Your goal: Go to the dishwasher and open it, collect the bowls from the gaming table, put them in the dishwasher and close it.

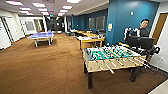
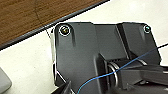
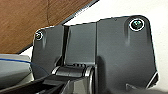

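a wide room with brown, short-pile carpet (image 1: pixel 42 67) stretching across most of the frame, its weave showing a faint ribbed grain. at right of centre stands the gaming table (image 1: pixel 113 60), a table-football table with pale wooden sides, dark straight legs, a flat green field on top and thin metal rods (image 1: pixel 108 67) poking out toward the viewer. just behind it, at the right edge, a person (image 1: pixel 143 28) in dark clothes stands by a black monitor (image 1: pixel 140 42) on a cluttered stand. a deep teal wall (image 1: pixel 127 20) rises behind them, smooth and matte. further back, near the centre, sit yellow-framed desks (image 1: pixel 91 40). in the upper left, well apart, a blue table-tennis table (image 1: pixel 41 36) rests on pale legs. rectangular ceiling lights (image 1: pixel 38 5) glow in rows along the top. bowls on the gaming table are too small and blurred to make out. both wrist views look down past the dark robot plate onto carpet and a smooth white floor strip; whether either gripper's jaws are released or clenched, i cannot tell.
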`<state>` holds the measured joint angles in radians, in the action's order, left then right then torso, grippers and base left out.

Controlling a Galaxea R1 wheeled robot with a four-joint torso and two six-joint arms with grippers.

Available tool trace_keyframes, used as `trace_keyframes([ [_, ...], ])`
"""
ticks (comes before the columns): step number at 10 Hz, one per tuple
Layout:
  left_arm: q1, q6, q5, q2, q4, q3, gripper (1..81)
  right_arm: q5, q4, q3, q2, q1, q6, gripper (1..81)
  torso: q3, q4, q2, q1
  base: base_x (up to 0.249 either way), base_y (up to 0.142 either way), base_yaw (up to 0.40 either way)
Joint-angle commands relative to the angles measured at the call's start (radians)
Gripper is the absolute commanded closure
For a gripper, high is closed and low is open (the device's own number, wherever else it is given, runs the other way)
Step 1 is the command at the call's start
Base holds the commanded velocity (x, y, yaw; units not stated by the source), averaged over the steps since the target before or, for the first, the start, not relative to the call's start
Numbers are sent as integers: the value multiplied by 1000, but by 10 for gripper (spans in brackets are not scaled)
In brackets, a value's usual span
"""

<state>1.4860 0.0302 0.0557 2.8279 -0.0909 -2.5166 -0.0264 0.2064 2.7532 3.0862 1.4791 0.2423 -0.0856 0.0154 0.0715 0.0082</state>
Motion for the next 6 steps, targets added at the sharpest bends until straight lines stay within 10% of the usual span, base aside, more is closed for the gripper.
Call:
trace_keyframes([
  [1,-52,0,-48,-17,2,-1,10,46,11,-8,7,-61,-8,10,0,0,0,0,0,0,350],
  [6,-52,0,-50,-17,2,-1,10,46,18,-8,10,-62,-6,10,0,0,0,0,0,0,350],
])
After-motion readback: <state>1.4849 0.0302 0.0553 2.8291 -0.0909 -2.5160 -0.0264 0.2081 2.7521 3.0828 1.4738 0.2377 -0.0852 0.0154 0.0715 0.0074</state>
